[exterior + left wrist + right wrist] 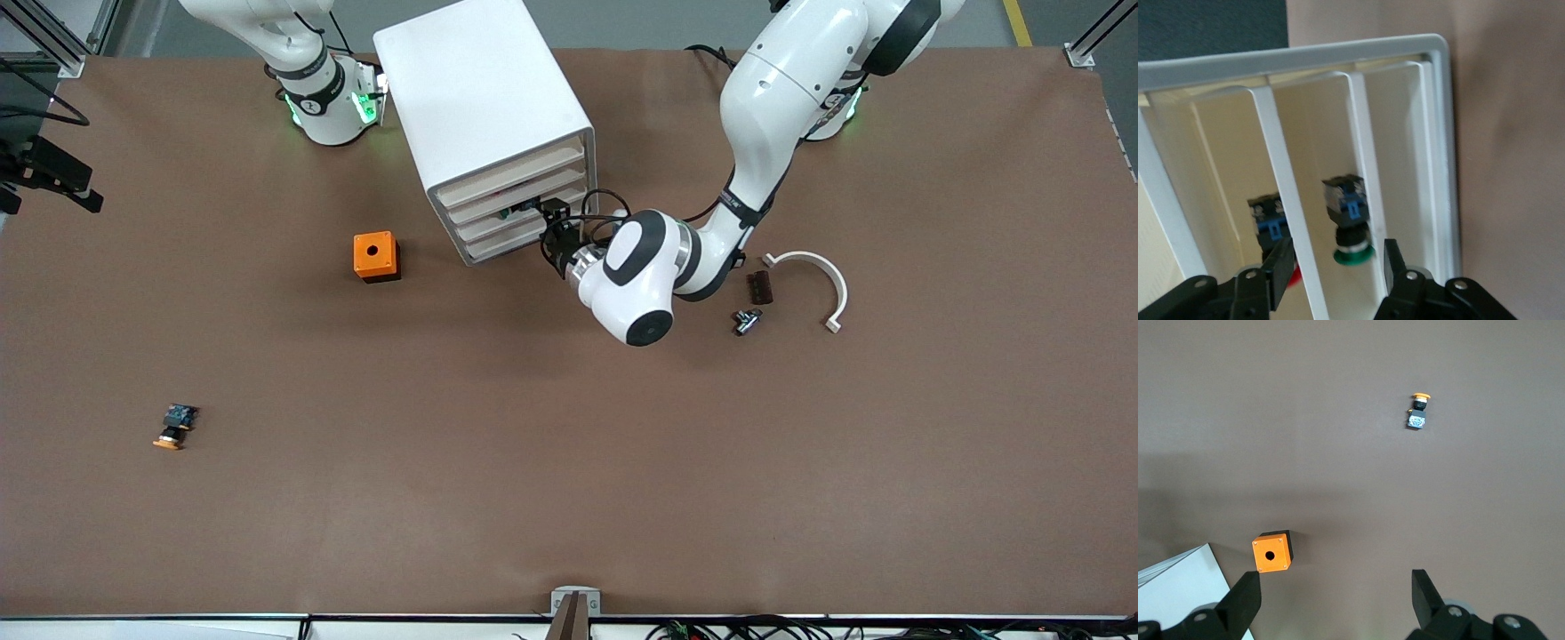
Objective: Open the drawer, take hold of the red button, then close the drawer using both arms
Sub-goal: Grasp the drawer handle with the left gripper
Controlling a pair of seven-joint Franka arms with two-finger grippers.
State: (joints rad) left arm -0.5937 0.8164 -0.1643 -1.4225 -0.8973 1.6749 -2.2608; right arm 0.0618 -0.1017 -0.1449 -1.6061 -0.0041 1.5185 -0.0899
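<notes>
Risk first: left gripper [1336,260] sits at the cabinet [484,98] front, fingers [1278,267] apart and straddling a white drawer bar [1288,180], nothing clamped yet. If they bite the bar off-centre, I'd expect a slip or a skewed pull. The cabinet looks light and nothing braces it, so it may drag along the table instead of the drawer sliding out.

Second risk is a wrong pick. The green-capped button [1348,207] lies in line with the jaw gap, while the button [1268,223] we want sits in the next compartment, its red cap half hidden by one fingertip and just beside it. That finger could knock it.

Right gripper [1335,583] waits spread wide, empty, over the table by the orange cube [1271,552].
</notes>
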